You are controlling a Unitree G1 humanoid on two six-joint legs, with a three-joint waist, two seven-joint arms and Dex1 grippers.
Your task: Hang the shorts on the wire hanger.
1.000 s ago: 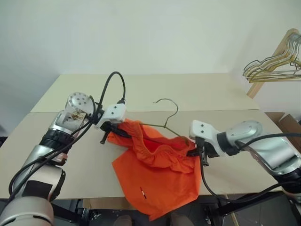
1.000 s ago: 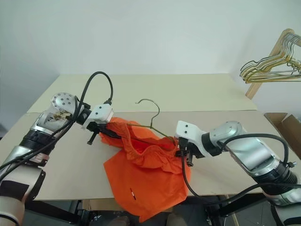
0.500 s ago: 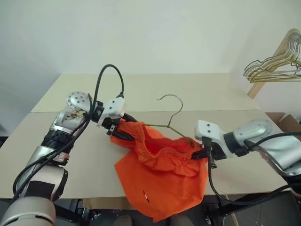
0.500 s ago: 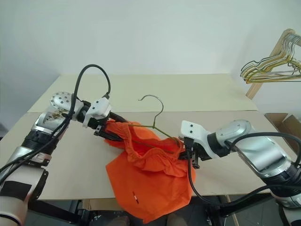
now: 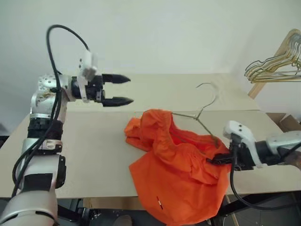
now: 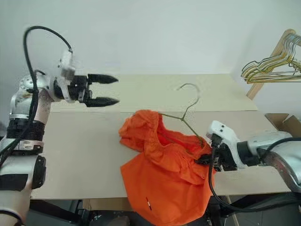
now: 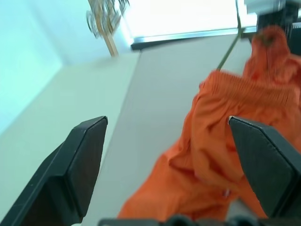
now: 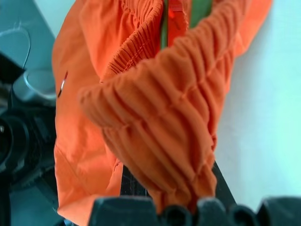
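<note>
The orange shorts (image 5: 174, 169) lie crumpled on the beige table (image 5: 80, 150), their lower part drooping over its front edge. The wire hanger (image 5: 199, 117) is threaded into the waistband opening, and its hook (image 5: 207, 86) sticks up toward the back. My right gripper (image 5: 215, 159) is shut on the gathered waistband (image 8: 160, 141) at the shorts' right end, where the hanger wire (image 8: 163, 33) runs into the fabric. My left gripper (image 5: 124, 89) hovers high over the table's back left, open and empty, pointing right, well clear of the shorts (image 7: 221, 141).
A bunch of wire hangers (image 5: 273, 66) hangs from a wooden beam (image 5: 275, 56) at the far right. A cardboard box (image 5: 288, 123) sits beyond the table's right edge. A seam (image 5: 70, 112) crosses the table between its two boards.
My left gripper has let go of the waistband, opened wide and risen up and away to the left. The right gripper has pulled the shorts and hanger to the right.
</note>
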